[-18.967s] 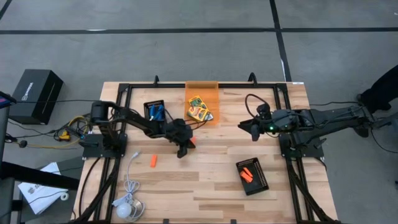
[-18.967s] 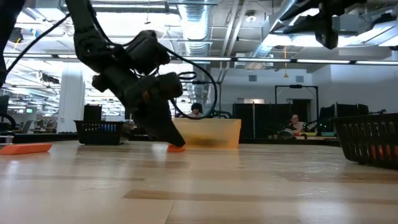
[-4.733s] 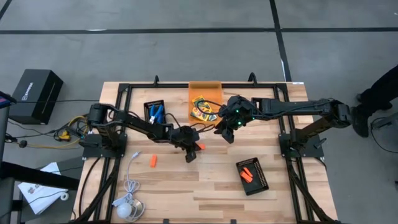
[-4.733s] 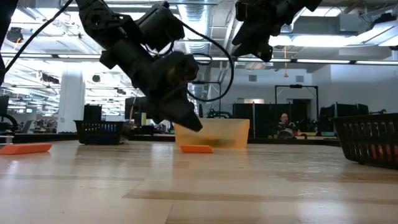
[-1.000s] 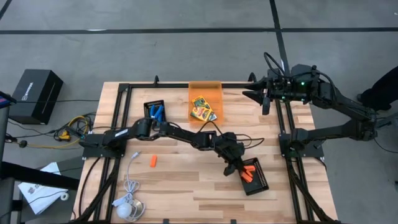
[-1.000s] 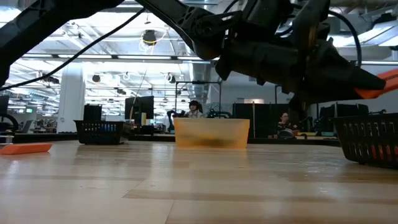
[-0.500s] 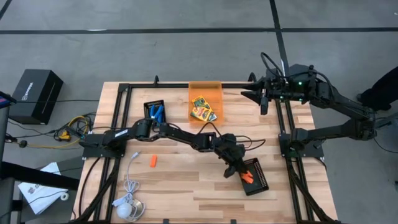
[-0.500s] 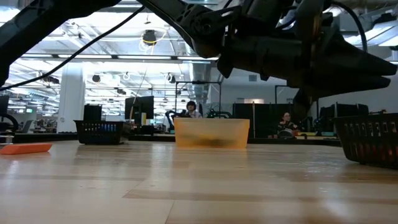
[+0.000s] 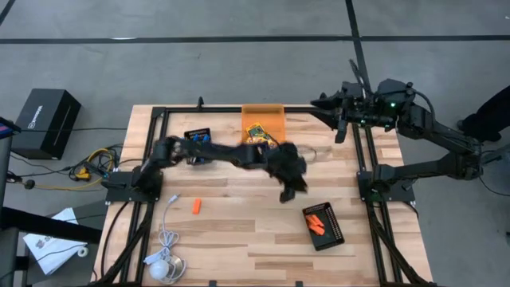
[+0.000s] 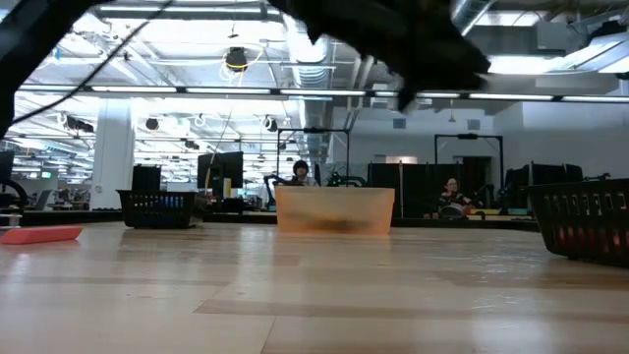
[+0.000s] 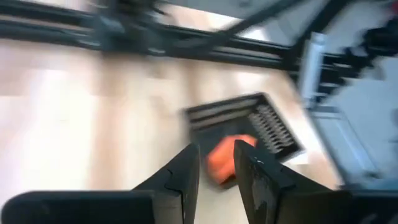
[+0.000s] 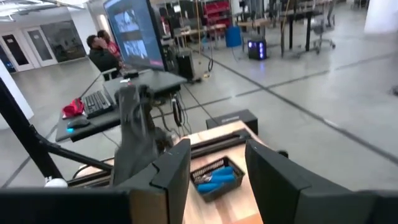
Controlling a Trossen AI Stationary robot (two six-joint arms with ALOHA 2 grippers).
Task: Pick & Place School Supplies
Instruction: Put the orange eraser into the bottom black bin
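My left gripper hangs blurred above the table's middle, open with a narrow gap and empty; in the left wrist view it looks down at orange pieces lying in a black tray. That tray sits at the near right with the orange pieces inside. Another orange piece lies on the wood at the near left. Crayon boxes lie in the orange bin. Blue scissors lie in a second black tray. My right gripper is open and empty, high at the far right.
A white cable with a round puck lies at the near left corner. A black frame runs along the table's far and side edges. In the low view the right tray's wall and the bin stand on the table.
My left gripper held an orange piece above the near-right black tray, let it go into the tray, then rose and swung back toward the table's middle and far side. The orange piece now lies in the tray with the others.
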